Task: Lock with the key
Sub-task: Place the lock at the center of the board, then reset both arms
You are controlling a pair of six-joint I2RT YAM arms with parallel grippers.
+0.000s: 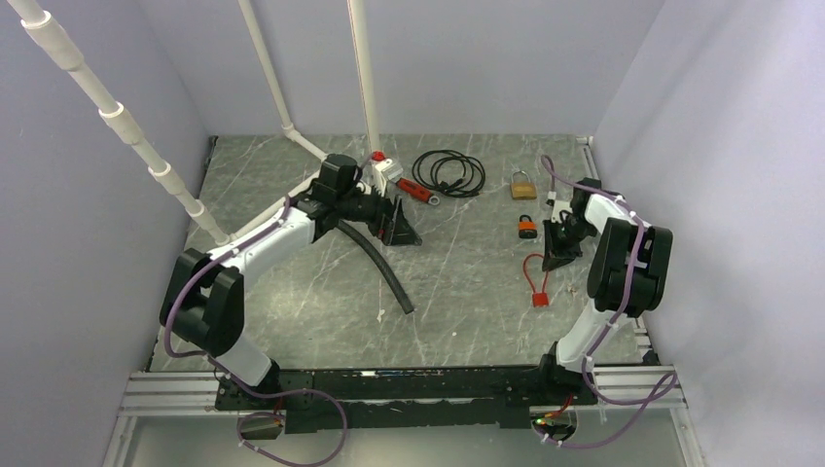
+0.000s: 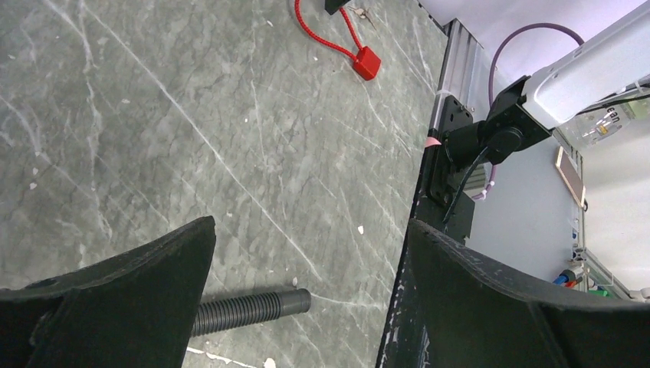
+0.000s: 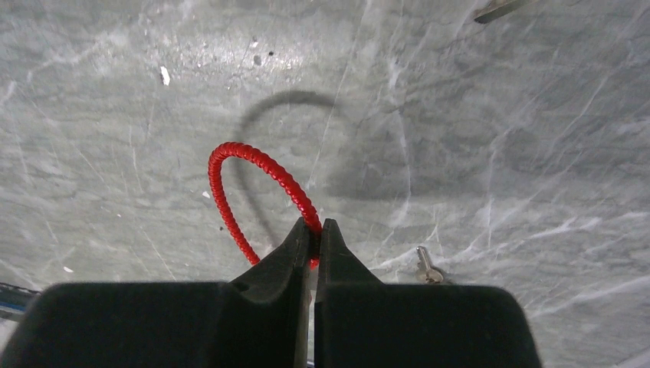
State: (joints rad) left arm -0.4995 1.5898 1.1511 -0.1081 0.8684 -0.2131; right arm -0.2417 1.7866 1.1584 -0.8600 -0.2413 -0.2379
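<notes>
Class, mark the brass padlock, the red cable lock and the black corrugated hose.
brass padlock (image 1: 523,189): top external view, on its body.
red cable lock (image 3: 232,147): right wrist view, on its cable loop.
black corrugated hose (image 1: 382,269): top external view, mid-length.

Two padlocks (image 1: 523,184) (image 1: 526,227), one red cable lock (image 1: 538,300), perhaps one key (image 3: 426,268).

Red cable lock (image 1: 538,300) on the table (image 1: 457,282), body flat, braided loop (image 3: 245,165) arched upward, pinched near one end. Small silver key (image 3: 426,267) flat nearby.

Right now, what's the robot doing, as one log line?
left gripper: open, empty | right gripper: shut on red cable lock | key: on table
</notes>
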